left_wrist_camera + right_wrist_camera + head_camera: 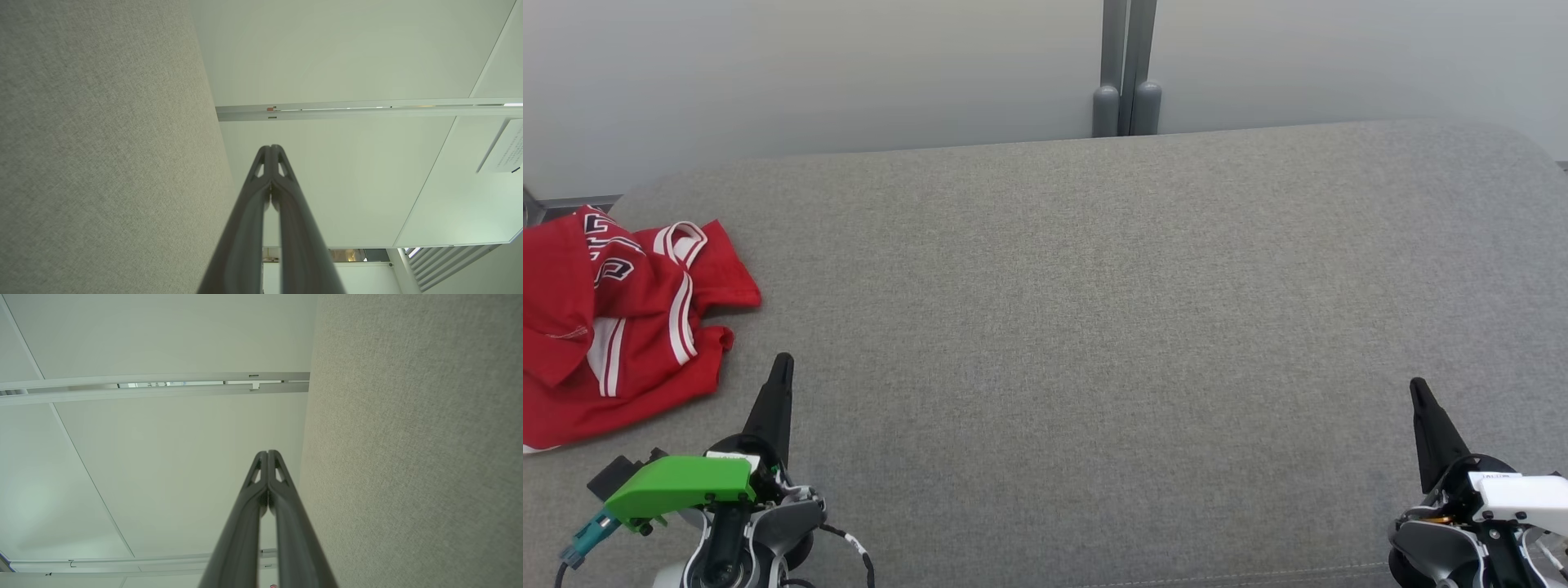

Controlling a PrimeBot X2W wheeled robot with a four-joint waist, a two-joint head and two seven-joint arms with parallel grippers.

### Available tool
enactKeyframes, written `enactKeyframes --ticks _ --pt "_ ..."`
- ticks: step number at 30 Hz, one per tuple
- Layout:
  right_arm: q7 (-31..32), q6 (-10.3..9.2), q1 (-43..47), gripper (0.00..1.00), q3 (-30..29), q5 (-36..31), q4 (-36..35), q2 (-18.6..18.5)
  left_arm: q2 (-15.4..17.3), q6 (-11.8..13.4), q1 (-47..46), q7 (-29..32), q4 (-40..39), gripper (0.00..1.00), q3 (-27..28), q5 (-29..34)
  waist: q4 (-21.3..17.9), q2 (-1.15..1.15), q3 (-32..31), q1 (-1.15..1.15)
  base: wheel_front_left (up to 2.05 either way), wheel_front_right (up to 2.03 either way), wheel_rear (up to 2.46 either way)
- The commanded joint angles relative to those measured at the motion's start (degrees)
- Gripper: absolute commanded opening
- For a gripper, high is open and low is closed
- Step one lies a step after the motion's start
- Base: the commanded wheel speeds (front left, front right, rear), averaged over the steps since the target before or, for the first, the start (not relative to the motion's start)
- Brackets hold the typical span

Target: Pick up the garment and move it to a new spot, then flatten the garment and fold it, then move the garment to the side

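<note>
Zero steps look done to me: my left claw (783, 361) and right claw (1417, 385) are pinched shut, empty, above the near edge of the grey cushion (1094, 327), with the red garment (621, 327) crumpled at its left end, untouched.

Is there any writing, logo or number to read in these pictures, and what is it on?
Nothing reads clearly.
Red garment: black-and-white lettering, crumpled into the folds, unreadable.
Paper notice on the wall: printed lines, too small and blurred.
Small tag on the left gripper: too small.
Small sticker on the right gripper: too small.
</note>
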Motion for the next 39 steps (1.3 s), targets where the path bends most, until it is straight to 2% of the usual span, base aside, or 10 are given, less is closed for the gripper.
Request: enactKeyframes --ticks 1,11,12,17,27,39 --pt "0.08 0.02 -0.41 0.00 -0.09 0.29 -0.32 -0.31 0.07 -0.31 -0.65 -0.02 -0.09 0.00 0.06 -0.08 0.00 0.00 0.00 0.00 0.00 0.00 0.00" --pt "0.08 0.02 -0.41 0.00 -0.09 0.29 -0.32 -0.31 0.07 -0.31 -0.65 -0.02 -0.09 0.00 0.06 -0.08 0.00 0.00 0.00 0.00 0.00 0.00 0.00" --pt "0.00 0.00 0.00 1.00 0.01 0.00 0.00 0.00 0.00 0.00 0.00 -0.01 0.00 1.00 0.00 0.00 0.00 0.00 0.00 0.00 0.00 0.00 0.00" --pt "-0.05 -0.01 1.41 1.00 0.34 -0.04 2.40 0.73 -0.33 0.11 2.43 -0.05 2.45 1.00 -0.20 0.02 0.00 0.00 0.00 0.00 0.00 0.00 0.00" --pt "-2.95 -0.01 0.40 1.00 4.81 -3.68 3.31 0.58 -0.17 0.07 4.65 -3.52 0.31 1.00 -1.06 3.17 -0.22 0.00 -0.63 0.00 0.00 0.00 0.00" --pt "-5.71 0.00 -0.97 1.00 8.34 -13.69 5.74 0.43 -0.09 0.92 6.54 -6.80 -0.98 1.00 -1.61 14.29 -0.29 0.00 -1.28 0.00 0.00 0.00 0.00"
